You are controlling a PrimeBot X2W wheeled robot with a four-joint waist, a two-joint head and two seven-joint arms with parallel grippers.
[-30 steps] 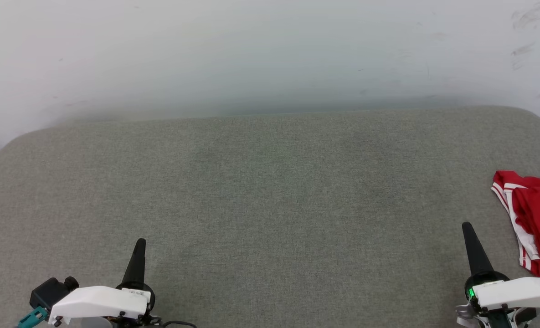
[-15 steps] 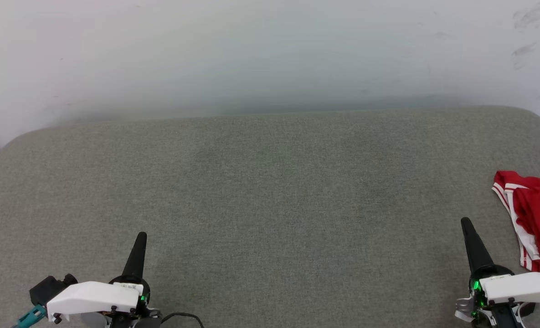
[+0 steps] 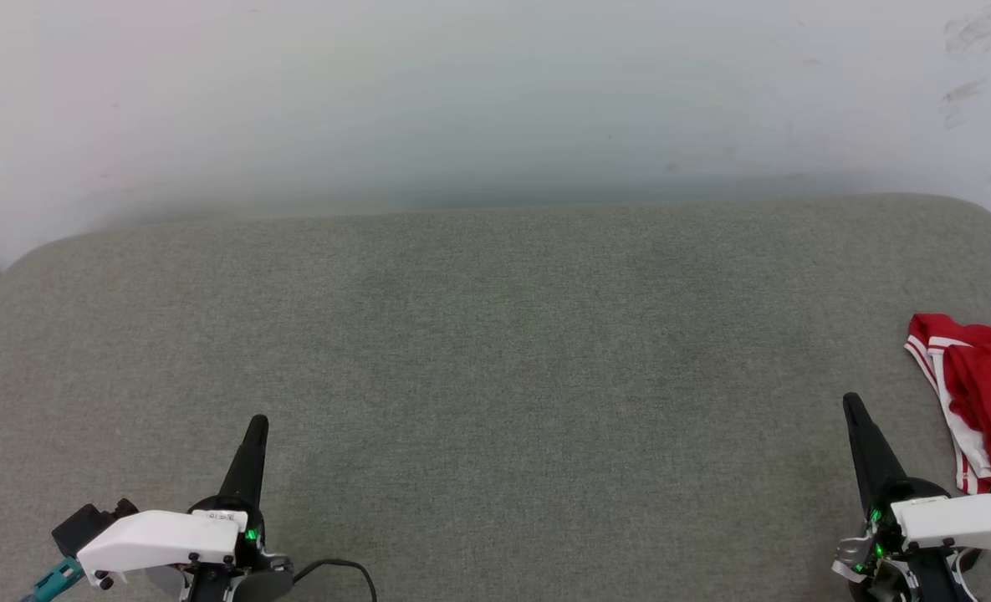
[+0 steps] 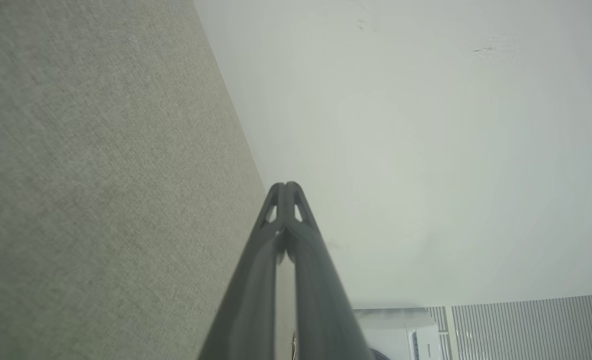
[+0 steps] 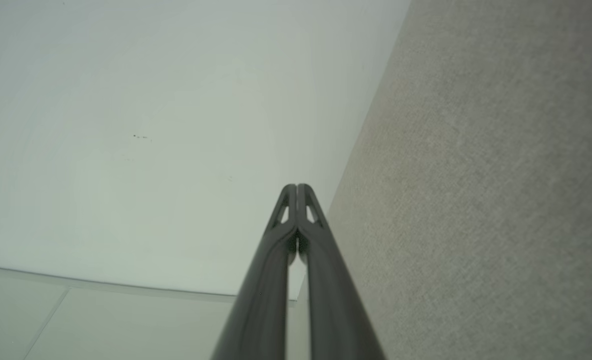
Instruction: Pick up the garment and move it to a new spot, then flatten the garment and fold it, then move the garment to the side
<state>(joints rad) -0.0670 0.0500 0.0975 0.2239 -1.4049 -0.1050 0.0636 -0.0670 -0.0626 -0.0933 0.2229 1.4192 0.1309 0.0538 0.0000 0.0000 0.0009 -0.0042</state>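
The grey fabric surface (image 3: pixel 495 351) runs across the head view, with a pale wall (image 3: pixel 495 100) behind it at 12 o'clock. The garment (image 3: pixel 984 385) lies bunched at about 3 o'clock, on the surface's right-hand end. It is red cloth with white striped trim along its near fold, and the picture's edge cuts off part of it.

The right claw (image 3: pixel 853 405) sits at about 4 o'clock, pointing toward 12. Its fingers are pressed together and hold nothing. Its tip is just beside the garment's striped edge but apart from it. Lower down, the white wrist housing overlaps the cloth in this view, and I cannot tell whether they touch.

The left claw (image 3: pixel 256 426) is at 7 o'clock, well apart from the garment. It also points toward 12, pressed together and empty, with a black cable (image 3: pixel 340 568) curling beside its base.

In the left wrist view the left claw (image 4: pixel 286 187) shows both fingers meeting at the tip, with a white appliance (image 4: pixel 405 332) at 5 o'clock. The right wrist view shows the right claw (image 5: pixel 296 189) closed the same way over the surface's edge.
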